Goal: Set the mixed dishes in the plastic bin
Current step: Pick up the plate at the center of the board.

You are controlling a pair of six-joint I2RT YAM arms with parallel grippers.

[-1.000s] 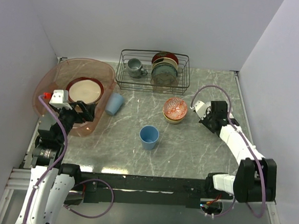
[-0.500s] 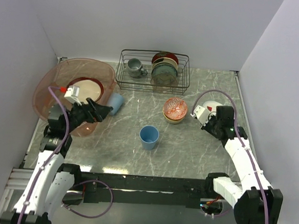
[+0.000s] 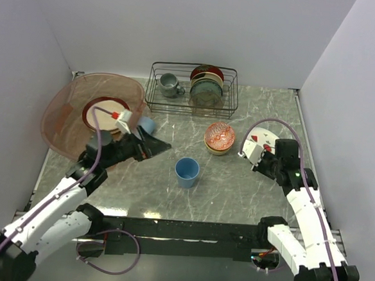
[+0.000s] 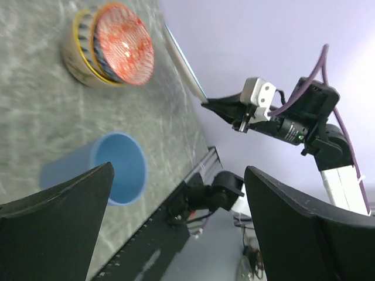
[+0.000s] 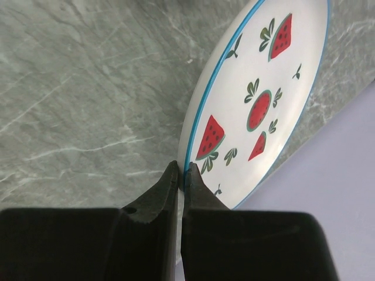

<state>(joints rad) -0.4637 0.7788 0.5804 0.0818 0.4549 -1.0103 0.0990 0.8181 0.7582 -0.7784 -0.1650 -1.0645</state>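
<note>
1. Top view: the plastic bin [image 3: 59, 115] sits behind the left jaws, off to their left. A dark red plate [image 3: 97, 102] with a pale plate [image 3: 106, 119] on top is already in it, so I'd call that two pieces done. The left jaws hang wide open and empty over the table [image 3: 235, 189]. A tipped cup [image 3: 147, 122] lies just behind them, right by the bin. The upright blue cup [image 3: 186, 171] is ahead of them and to the right. The wire rack [image 3: 191, 89] at the back isn't part of the job.
2. Left wrist view: the upright blue cup [image 4: 114, 167] shows between the spread jaws, a bit ahead. The red-patterned bowl [image 4: 123, 50], nested in the cream bowl [image 4: 76, 58], is further out.
3. Right wrist view: the right jaws are pinched closed on the rim of the white plate [image 5: 258, 111], the one with red fruit marks. It looks tipped up off the table.
4. By my count, both cups, both bowls and that plate are left to go in, so it's under halfway.
</note>
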